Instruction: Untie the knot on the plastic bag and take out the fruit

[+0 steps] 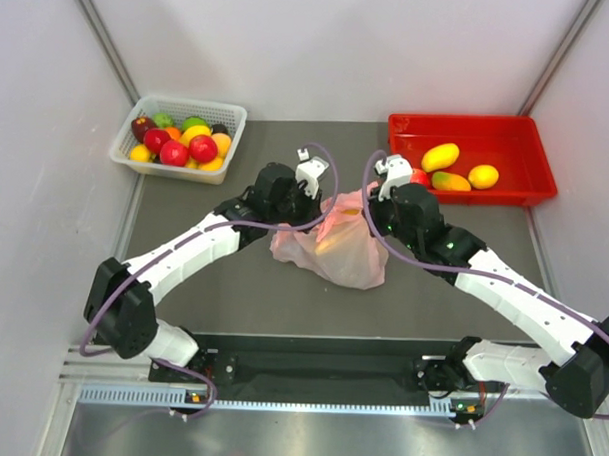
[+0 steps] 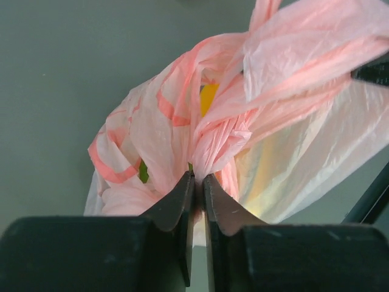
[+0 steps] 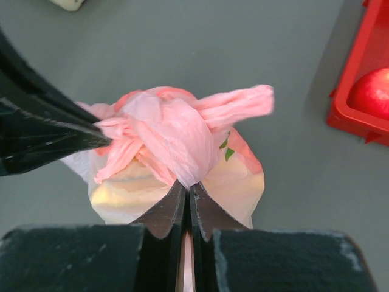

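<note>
Standing near the middle of the grey tabletop, the pink plastic bag is held from two sides. The left claw is clenched on the thin plastic just under the knot, and the right claw pinches a loose handle end. Yellow fruit shows through a gap in the bag, inside it.
</note>
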Controlling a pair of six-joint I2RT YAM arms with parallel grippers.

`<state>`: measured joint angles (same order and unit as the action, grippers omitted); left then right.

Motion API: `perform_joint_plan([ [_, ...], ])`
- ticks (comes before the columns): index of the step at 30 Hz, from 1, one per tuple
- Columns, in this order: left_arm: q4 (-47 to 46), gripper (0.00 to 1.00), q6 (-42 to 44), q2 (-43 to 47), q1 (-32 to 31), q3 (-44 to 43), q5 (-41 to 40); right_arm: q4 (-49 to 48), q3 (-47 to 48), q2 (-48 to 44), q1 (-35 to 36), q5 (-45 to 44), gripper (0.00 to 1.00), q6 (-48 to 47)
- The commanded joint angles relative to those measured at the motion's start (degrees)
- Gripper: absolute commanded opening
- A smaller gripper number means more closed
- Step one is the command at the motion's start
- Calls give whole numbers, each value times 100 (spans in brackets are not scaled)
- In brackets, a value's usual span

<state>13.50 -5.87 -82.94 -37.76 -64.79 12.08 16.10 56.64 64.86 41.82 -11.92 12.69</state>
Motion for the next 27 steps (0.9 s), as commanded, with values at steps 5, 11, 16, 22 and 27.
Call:
perform_joint_plan([
  [5,13,9,-160,1268,-21,782,-600,410,347,18,-113,-1645,0,1004],
  [11,13,0,-555,2342,-21,1496,-1575,728,251,35,-491,-1928,0,2026],
  [16,-242,0,-1055,3018,-30,2137,-2611,833,93,9,-570,-1980,0,2352],
  [22,-593,0,-1672,3512,-21,2559,-3273,852,-232,-280,-614,-1604,0,2424],
  [27,-857,0,-1655,3565,-21,2551,-2668,982,-479,-790,-614,-533,11,2010],
])
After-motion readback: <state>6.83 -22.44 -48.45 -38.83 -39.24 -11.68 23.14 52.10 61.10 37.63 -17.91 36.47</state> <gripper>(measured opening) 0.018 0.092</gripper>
